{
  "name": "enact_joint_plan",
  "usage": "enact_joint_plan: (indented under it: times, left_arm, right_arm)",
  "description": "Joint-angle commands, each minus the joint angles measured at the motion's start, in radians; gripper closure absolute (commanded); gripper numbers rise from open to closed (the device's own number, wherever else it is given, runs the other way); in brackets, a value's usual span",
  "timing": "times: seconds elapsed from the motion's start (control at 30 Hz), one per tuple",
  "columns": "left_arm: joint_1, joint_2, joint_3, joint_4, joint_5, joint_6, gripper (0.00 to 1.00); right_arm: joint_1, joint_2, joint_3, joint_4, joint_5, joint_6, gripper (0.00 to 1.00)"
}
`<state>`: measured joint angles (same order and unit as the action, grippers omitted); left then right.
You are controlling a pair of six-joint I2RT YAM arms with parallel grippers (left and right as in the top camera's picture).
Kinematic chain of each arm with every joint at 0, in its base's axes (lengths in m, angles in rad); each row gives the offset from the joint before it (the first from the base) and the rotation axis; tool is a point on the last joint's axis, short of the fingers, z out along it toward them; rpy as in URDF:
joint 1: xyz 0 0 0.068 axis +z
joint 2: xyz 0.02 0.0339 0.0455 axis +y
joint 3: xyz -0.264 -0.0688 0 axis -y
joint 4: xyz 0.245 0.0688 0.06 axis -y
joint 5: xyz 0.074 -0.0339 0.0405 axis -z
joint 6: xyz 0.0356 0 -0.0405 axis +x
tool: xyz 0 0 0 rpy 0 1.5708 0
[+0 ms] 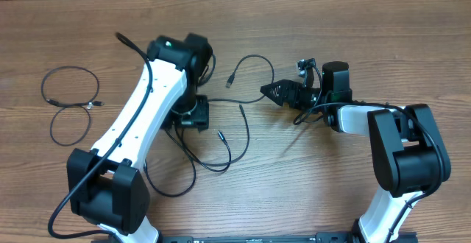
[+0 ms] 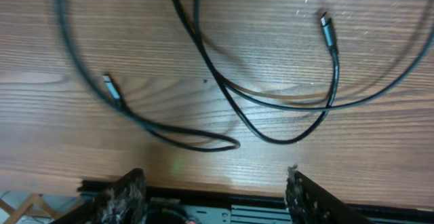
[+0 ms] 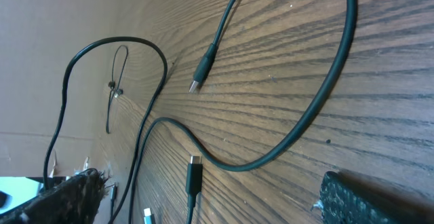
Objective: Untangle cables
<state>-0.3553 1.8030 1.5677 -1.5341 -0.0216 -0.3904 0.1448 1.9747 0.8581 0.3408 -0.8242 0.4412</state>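
The cables (image 2: 330,37) lie slack on the table (image 1: 368,22) directly under the left hand (image 2: 213,197) — spread apart, gripping nothing — their loops running crosswise; the right hand (image 1: 271,92), wide and empty, sits alongside.

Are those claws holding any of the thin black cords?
Neither. The left gripper and right gripper are open; the thin black cables lie loose on the wooden table.

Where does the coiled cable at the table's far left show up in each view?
Overhead: coiled cable, far left.
Left wrist: not in it.
Right wrist: coiled cable, tiny and distant, upper left.
Shared landmark: silver-tipped plug, centre overhead, left of centre in right wrist.
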Motion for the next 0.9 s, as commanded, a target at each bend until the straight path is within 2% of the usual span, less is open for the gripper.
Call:
enact_joint_plan:
  times: [0.0,0.3,0.4,0.5,0.6,0.87]
  left_arm:
    - [0.000,0.008,-0.109,0.041,0.060,-0.014,0.32]
    - [0.000,0.008,-0.425,0.318,0.129,-0.053,0.28]
    - [0.000,0.008,-0.475,0.399,0.141,-0.072,0.30]
    - [0.000,0.008,-0.503,0.448,0.161,-0.089,0.47]
    - [0.000,0.008,-0.507,0.465,0.161,-0.083,0.95]
    - [0.003,-0.056,-0.480,0.457,0.181,-0.024,0.96]
  right_arm:
    - [0.000,0.007,0.001,0.002,-0.008,0.001,0.00]
    - [0.000,0.007,0.001,0.005,-0.008,0.001,0.00]
    - [0.000,0.007,0.001,0.005,-0.008,0.001,0.00]
    - [0.000,0.007,0.001,0.005,-0.008,0.001,0.00]
    - [0.000,0.007,0.001,0.005,-0.008,0.002,0.00]
    - [0.000,0.007,0.001,0.043,-0.099,0.005,0.00]
